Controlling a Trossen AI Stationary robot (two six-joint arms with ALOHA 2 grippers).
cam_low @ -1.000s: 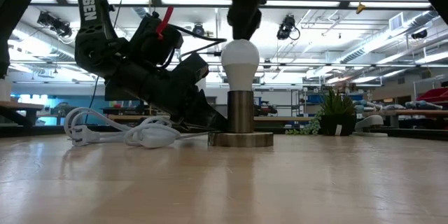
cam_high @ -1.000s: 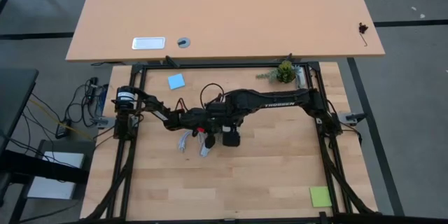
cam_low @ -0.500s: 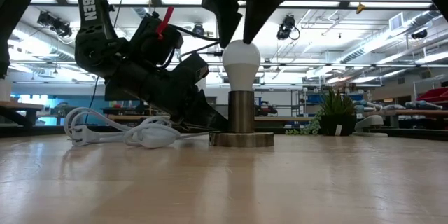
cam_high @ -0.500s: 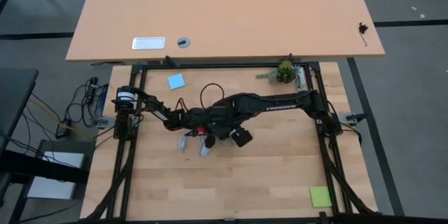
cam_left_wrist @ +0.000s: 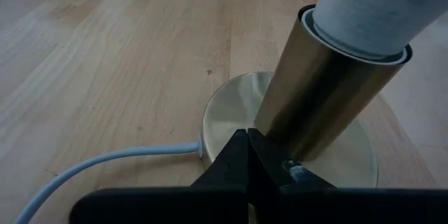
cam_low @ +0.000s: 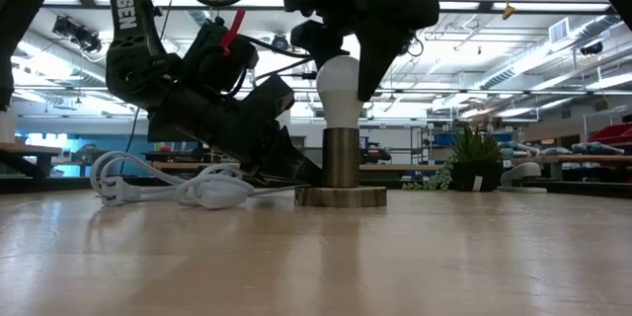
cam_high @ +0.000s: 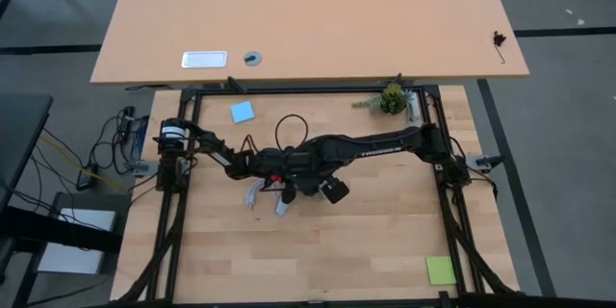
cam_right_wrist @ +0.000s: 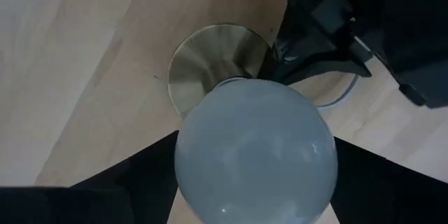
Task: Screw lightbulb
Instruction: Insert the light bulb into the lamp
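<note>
White frosted glass sat between your right gripper's [cam_low: 344,71] spread jaws: the lightbulb [cam_low: 337,85] stood upright in the brass socket tube [cam_low: 341,156], and the two dark fingers [cam_low: 379,54] reached down either side of its dome. From the frames you could not tell whether the pads actually pressed the glass, so no firm hold could be claimed. In the right wrist view the bulb filled the gap between the fingers, with the round brass base [cam_right_wrist: 210,59] showing beyond it.

Your left gripper [cam_left_wrist: 246,155] was fully closed, its fingertips meeting in a point against the foot of the socket tube where it joins the base, apparently bracing the fixture. The white cord [cam_left_wrist: 105,164] trailed away from the base across the wooden table [cam_low: 316,257].

A second earlier the right gripper hung above the bulb, fingers apart and barely touching its crown. Half a second earlier the fingers were still apart and sat just over the dome. At this moment they had dropped lower, straddling the widest part of the bulb. The bulb, socket and left arm had not shifted.

You appeared to be re-gripping for another turn, so the screwing was likely under way but unfinished.
</note>
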